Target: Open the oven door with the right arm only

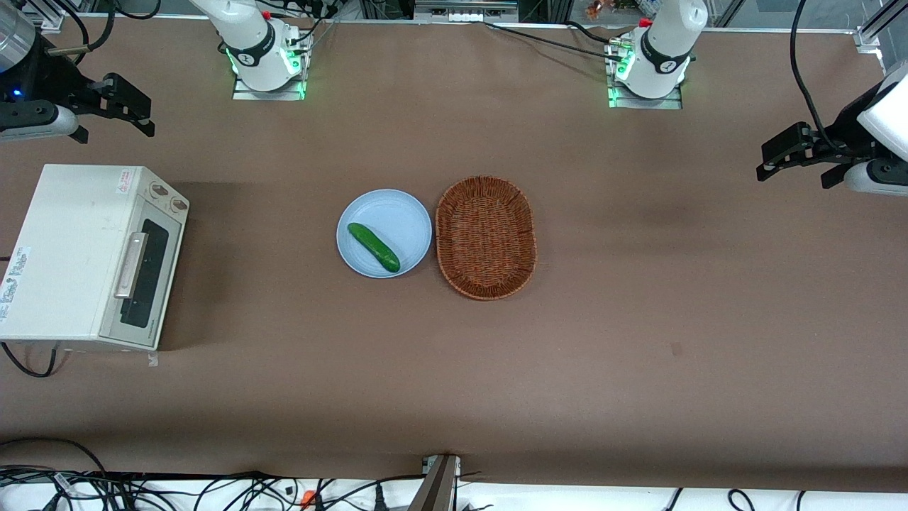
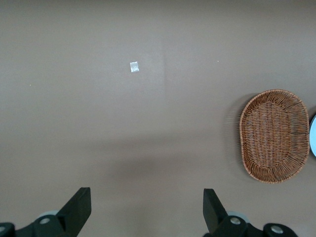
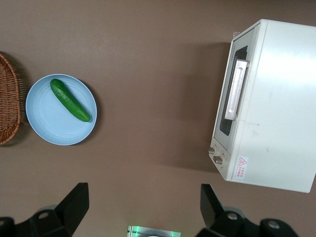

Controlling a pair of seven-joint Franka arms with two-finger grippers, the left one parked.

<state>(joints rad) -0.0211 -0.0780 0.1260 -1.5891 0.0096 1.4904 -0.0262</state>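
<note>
Oven door (image 1: pixel 142 273) is closed, flat against the front of the oven (image 1: pixel 74 248), and its silver bar handle (image 1: pixel 130 265) is running along the edge of the dark glass window (image 1: pixel 150 264). The two black fingers (image 3: pixel 76 200) of the gripper (image 1: pixel 135 117) are standing wide apart and are holding nothing. This gripper is hanging in the air above the table (image 1: pixel 638 319), farther from the front camera than the oven, and it is not touching the oven or the door. The right arm (image 1: pixel 32 92) is reaching in at the working arm's end of the table, and a blue light is shining on its wrist. The oven is sitting at that same end, with its two round knobs (image 1: pixel 169 197) beside the door. Near the middle of the table a blue plate (image 1: pixel 408 213) is carrying a green cucumber (image 1: pixel 374 247), and a wicker basket (image 1: pixel 485 238) is lying just beside the plate.
</note>
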